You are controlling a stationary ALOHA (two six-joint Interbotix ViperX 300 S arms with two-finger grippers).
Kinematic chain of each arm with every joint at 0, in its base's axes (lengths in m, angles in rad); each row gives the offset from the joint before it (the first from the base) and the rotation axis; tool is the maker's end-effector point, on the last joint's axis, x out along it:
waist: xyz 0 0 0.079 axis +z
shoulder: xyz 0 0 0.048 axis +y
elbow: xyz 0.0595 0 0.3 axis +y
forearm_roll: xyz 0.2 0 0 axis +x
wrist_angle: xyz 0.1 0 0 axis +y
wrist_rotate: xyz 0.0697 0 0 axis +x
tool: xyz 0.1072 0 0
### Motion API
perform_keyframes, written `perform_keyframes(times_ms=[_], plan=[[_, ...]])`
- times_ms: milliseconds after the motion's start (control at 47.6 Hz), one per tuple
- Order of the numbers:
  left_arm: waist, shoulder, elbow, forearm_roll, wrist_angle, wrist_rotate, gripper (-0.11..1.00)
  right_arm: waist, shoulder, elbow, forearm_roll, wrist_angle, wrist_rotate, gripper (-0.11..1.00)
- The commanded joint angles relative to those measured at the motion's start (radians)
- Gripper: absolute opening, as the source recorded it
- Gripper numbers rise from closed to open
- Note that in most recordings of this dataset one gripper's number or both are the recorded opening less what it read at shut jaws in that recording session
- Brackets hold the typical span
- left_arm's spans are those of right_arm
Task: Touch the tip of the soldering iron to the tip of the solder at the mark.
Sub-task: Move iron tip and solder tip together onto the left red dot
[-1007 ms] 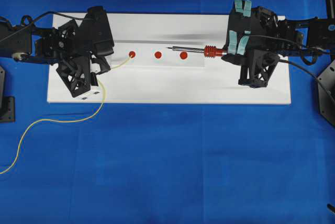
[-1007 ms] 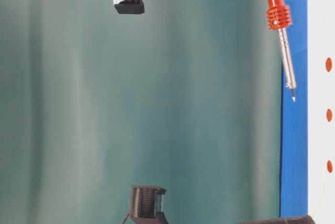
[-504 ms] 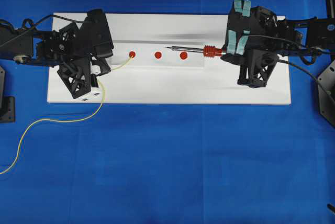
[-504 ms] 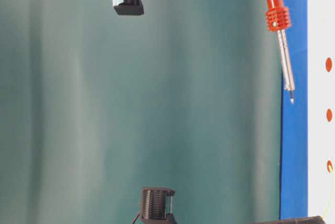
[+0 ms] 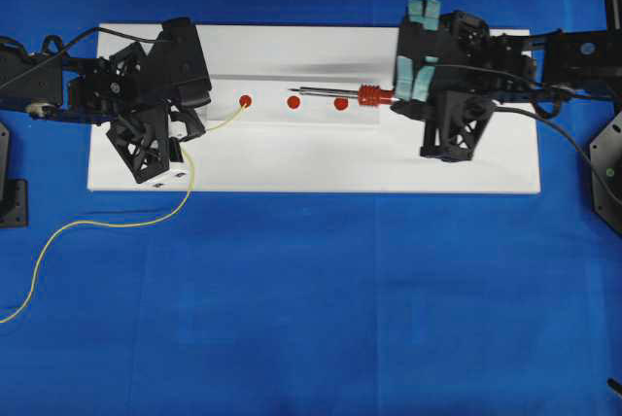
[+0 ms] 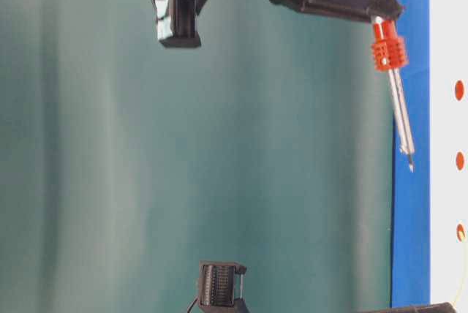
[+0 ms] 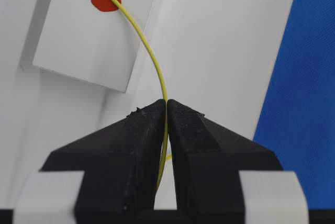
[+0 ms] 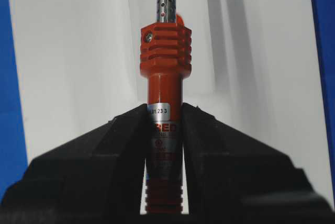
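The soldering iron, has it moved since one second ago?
Yes. The soldering iron moved left: its tip now reaches the middle red mark.

Board on the counter, three marks in a row across it, solder end on the 9 o'clock mark, soldering iron above the 3 o'clock mark, tip over the middle mark.

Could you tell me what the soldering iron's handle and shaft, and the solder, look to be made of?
Soldering iron: handle looks like matte orange-red moulded plastic with ribs; shaft is shiny silver, perforated, likely metal. Solder: thin yellow-green wire, smooth and bent, probably soft metal, possibly coated.
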Motion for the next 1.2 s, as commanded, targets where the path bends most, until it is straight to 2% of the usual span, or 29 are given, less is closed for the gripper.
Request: perform_keyframes(times_ms=[0,588,1175], plan=[[0.002,-0.009,-0.009,0.002,-0.005,0.000,0.03,-0.002,0.017,-0.051,-0.002,0.003,-0.002,0.06],[0.002,-0.009,-0.009,0.002,-0.006,-0.002,0.03,0.011,0.202,-0.215,-0.020,0.023,-0.012,0.06],[0.002,-0.009,-0.011,0.002,-0.006,-0.002,0.03,0.015,0.236,-0.229,-0.021,0.043,-0.009,0.06]])
